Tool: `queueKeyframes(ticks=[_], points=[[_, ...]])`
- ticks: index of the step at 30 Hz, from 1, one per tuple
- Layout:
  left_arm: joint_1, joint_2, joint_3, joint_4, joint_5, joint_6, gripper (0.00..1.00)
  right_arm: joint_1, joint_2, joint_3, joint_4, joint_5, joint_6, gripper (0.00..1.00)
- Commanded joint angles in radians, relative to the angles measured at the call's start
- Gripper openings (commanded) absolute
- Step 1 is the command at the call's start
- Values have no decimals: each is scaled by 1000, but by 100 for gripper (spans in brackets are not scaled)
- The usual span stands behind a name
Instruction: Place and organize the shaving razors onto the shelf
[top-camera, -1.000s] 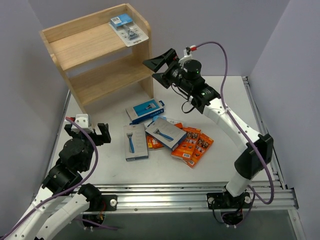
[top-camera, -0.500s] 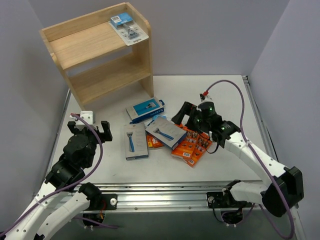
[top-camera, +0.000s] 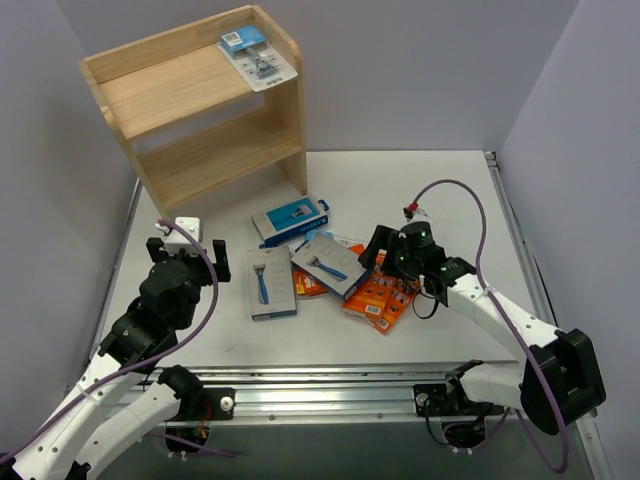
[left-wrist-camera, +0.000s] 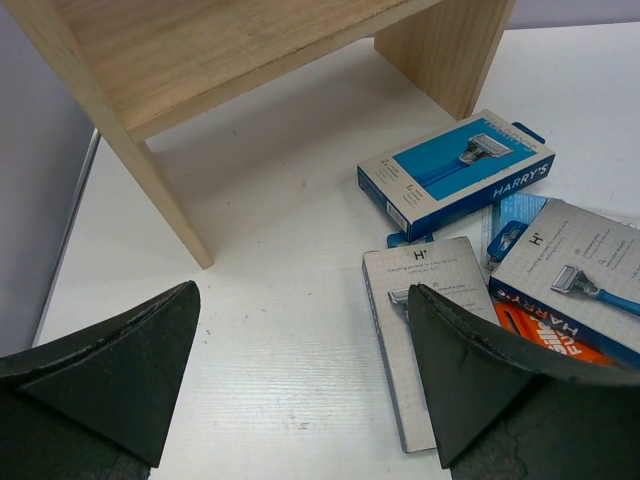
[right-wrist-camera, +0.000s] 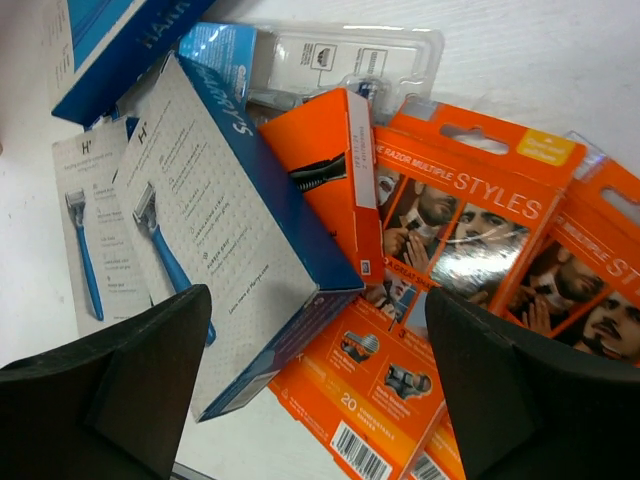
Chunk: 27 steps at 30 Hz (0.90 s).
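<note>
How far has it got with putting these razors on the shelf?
Done: one clear blister pack lies on the top tier of the shelf. In hand: nothing gripped; the right tool hangs open over the orange packs. Left: those, plus the blue and grey boxes on the table.

"Where do my arms sit?"

"Your left arm is folded near its base with the wrist raised. The left pincer (top-camera: 186, 250) points forward, jaws spread wide and nothing between them."

"And the right one?"

"Your right arm has its elbow low and out to the side. The forearm reaches inward and the wrist is tipped down. The right pincer (top-camera: 386, 256) has its jaws apart, gripping nothing."
</note>
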Motion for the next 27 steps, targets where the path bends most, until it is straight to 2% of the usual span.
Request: queueKeyframes(ticks=[1,5,8,10,12,13,16,21,24,27], points=[[4,3,44,12,12,14,94,0,50,-27,152,-92,-46,82],[4,7,46,7,10,14,94,32,81,-50,236,-180,-38,73],[4,15,44,8,12,15,94,106,90,-50,278,-160,-47,71],[4,21,47,7,18,15,94,138,107,-45,311,-139,-47,66],[4,27,47,7,21,15,94,160,139,-45,339,-157,-26,47],[4,29,49,4,23,15,94,166,148,-41,363,-166,-15,33],[4,29,50,1,18,15,94,210,167,-10,370,-168,-11,21],[4,20,46,7,17,15,94,273,206,50,378,-180,-35,20],[4,30,50,2,26,14,94,280,217,85,345,-150,-31,32],[4,30,52,-2,29,14,94,270,220,119,309,-90,-43,39]])
